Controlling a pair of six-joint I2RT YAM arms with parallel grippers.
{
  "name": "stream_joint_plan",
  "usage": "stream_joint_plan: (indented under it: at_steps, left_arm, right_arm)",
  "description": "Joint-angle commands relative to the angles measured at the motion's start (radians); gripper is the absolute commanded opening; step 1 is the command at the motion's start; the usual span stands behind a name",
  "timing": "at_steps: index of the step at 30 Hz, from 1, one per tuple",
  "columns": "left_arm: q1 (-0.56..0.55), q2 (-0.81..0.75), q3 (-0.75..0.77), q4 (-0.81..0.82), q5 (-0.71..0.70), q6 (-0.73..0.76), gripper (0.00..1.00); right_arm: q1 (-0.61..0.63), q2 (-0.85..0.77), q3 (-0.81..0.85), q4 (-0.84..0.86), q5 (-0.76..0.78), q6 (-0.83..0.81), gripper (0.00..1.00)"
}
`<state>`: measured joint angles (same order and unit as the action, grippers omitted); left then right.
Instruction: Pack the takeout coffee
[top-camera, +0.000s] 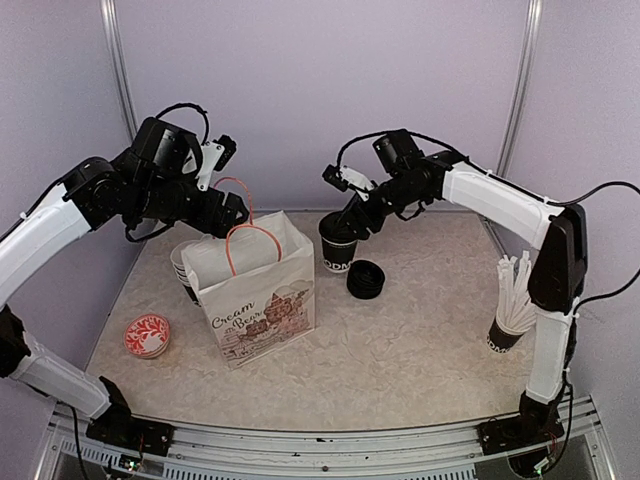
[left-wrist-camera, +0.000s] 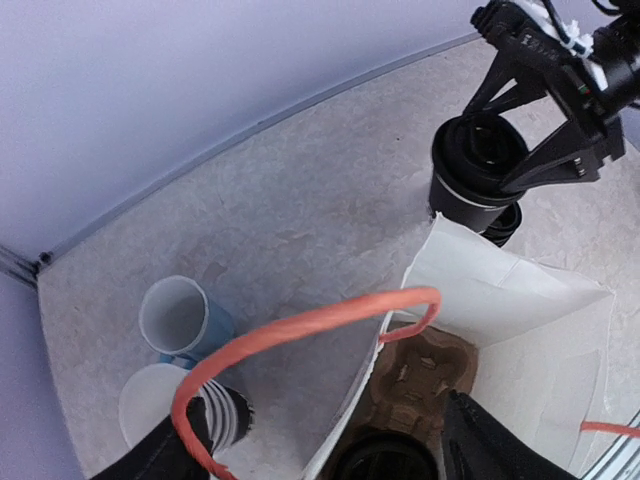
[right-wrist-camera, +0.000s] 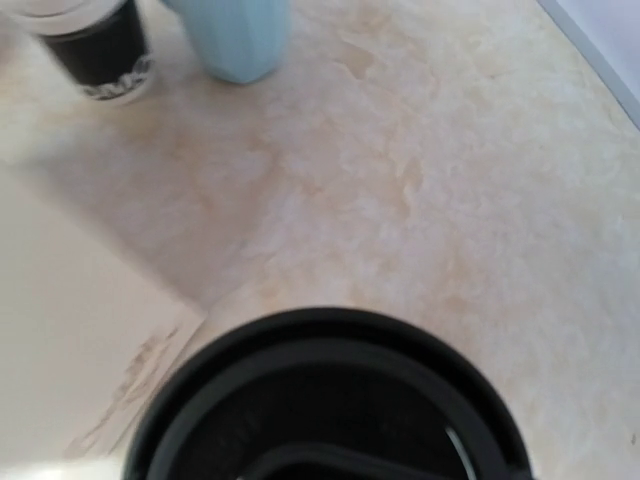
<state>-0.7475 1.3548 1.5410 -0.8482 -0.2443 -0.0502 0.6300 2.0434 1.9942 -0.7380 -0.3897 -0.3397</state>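
1. Two coffee cups, both black with lids. The first coffee cup (left-wrist-camera: 385, 462) sits deep in the paper bag (top-camera: 262, 300), beside a cardboard carrier (left-wrist-camera: 420, 375). The second coffee cup (top-camera: 337, 255) is held above the desk (top-camera: 400, 350), just beside the bag's rear right corner.
2. Edges: the bag stands left of centre, mouth open, with one orange handle (left-wrist-camera: 300, 325) arching across the opening. A light blue mug (left-wrist-camera: 185, 320) and nested cups (left-wrist-camera: 155, 400) crowd the gap between the bag and the left wall.
3. A lid stack (top-camera: 366, 279) lies just to the front right of the second coffee cup.
4. A straw cup (top-camera: 512, 310) stands near the right edge, and a red bowl (top-camera: 147, 335) near the front left edge.
5. Open room: the front half of the desk, right of the bag, is bare.
6. Left arm: elbow raised, forearm reaching right above the bag mouth. The left claw (left-wrist-camera: 325, 420) points down with its fingers spread wide, holding nothing. The orange handle crosses one finger.
7. Right arm: upper link upright along the right edge, forearm reaching left along the back wall, wrist bent down. The right claw (left-wrist-camera: 487, 150) is closed around the lid of the second coffee cup, which is lifted off the desk.
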Motion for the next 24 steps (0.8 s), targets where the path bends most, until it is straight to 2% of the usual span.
stream_joint_plan:
  at_steps: [1, 7, 12, 15, 18, 24]
  left_arm:
    - [0.004, -0.065, -0.016, 0.075, -0.006, -0.010, 0.98]
    - [0.004, -0.137, -0.057, 0.190, -0.003, -0.027, 0.99]
    - [0.004, -0.161, -0.077, 0.248, -0.031, -0.052, 0.99]
    - [0.005, -0.160, -0.083, 0.268, -0.091, -0.117, 0.99]
    - [0.012, -0.154, -0.062, 0.246, -0.253, -0.237, 0.99]
    - [0.046, -0.202, -0.136, 0.360, -0.172, -0.189, 0.99]
  right_arm:
    - [0.007, -0.167, -0.187, 0.007, -0.065, -0.045, 0.65]
    - [0.008, -0.387, -0.492, 0.017, -0.167, -0.167, 0.65]
    - [0.015, -0.499, -0.718, 0.025, -0.215, -0.285, 0.66]
    - [0.028, -0.519, -0.793, 0.029, -0.233, -0.317, 0.66]
    - [0.050, -0.529, -0.850, 0.075, -0.224, -0.319, 0.67]
    - [0.101, -0.522, -0.904, 0.132, -0.174, -0.325, 0.68]
